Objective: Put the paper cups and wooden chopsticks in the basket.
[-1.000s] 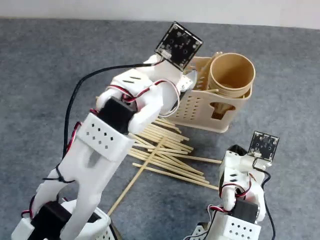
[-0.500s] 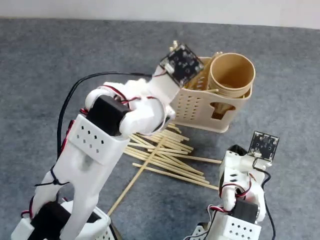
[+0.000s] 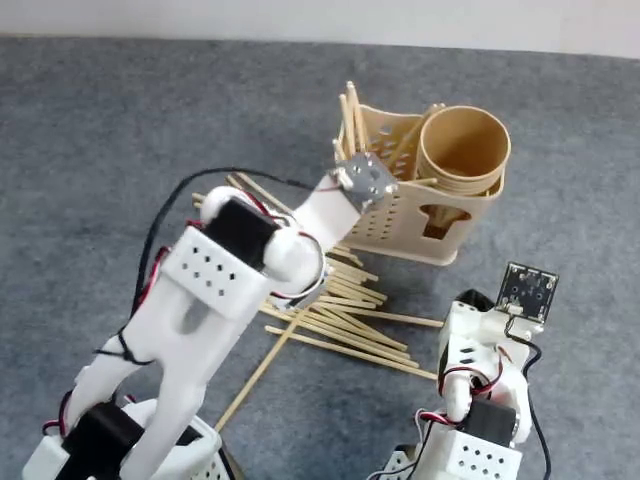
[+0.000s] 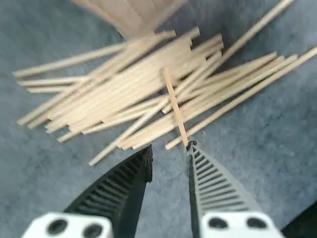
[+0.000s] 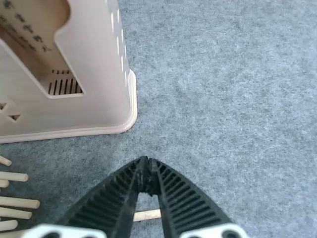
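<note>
**Chopsticks loose on the carpet, cups in the basket**

Wooden chopsticks (image 4: 124,89) lay in a loose, crossed heap just beside the basket (image 3: 400,215); a few upright sticks (image 3: 350,115) stood in the basket's end compartment, poking above its rim; the paper cups (image 3: 463,150) sat stacked in the compartment next to them.

My left gripper (image 4: 169,147) hung over the edge of the heap with its jaws apart and nothing between them; one stick (image 4: 174,106) lay across the top of the pile and ran on under one finger, and I could not tell whether it touched. My right gripper (image 5: 147,177) was closed on nothing, low over bare carpet near a corner of the basket.

I judged the heap itself to be the trouble. The sticks crossed at many angles, so closing on them could catch several at once or pinch one near its end and let it swing or slip. The top stick could roll off at a nudge from that finger. My left arm also stood close to the basket, and a careless lift might knock the upright sticks or shove the light basket.

Grey carpet (image 3: 90,130) covered the table, its nap likely to snag a dragged stick; a pale strip (image 3: 300,15) ran along its far edge.
</note>
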### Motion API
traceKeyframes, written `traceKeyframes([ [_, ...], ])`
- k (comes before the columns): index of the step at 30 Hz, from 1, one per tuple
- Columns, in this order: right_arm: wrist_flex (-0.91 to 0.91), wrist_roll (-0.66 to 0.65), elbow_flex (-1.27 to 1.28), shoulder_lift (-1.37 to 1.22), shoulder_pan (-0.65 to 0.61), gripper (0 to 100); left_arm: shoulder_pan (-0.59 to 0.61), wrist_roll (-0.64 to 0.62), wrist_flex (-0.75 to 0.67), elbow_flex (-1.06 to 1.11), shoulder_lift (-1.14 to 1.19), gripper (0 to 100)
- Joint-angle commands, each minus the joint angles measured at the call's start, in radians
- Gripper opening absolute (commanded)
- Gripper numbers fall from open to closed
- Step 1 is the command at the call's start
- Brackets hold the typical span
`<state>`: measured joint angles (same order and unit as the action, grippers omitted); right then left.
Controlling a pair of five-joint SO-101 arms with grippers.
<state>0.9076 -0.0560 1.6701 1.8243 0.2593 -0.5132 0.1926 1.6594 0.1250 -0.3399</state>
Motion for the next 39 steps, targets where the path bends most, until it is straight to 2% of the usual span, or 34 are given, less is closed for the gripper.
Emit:
traceKeyframes([
  [1, -0.002, -0.002, 0.124, 0.012, -0.007, 1.4, 0.016, 0.006, -0.170, 0.160, -0.004, 13],
  [9, -0.002, -0.002, 0.124, 0.012, -0.007, 1.4, 0.016, 0.000, -0.517, 0.461, 0.001, 13],
  [16, -0.002, -0.002, 0.124, 0.012, -0.007, 1.4, 0.018, -0.002, -0.646, 0.567, 0.022, 13],
  [22, -0.002, -0.002, 0.124, 0.012, -0.007, 1.4, 0.061, -0.002, -0.654, 0.509, 0.157, 13],
  [35, -0.002, -0.002, 0.124, 0.012, -0.007, 1.4, 0.051, -0.049, -0.660, 0.495, 0.282, 12],
  [39, -0.002, -0.002, 0.124, 0.012, -0.007, 1.4, 0.050, -0.049, -0.654, 0.470, 0.306, 5],
])
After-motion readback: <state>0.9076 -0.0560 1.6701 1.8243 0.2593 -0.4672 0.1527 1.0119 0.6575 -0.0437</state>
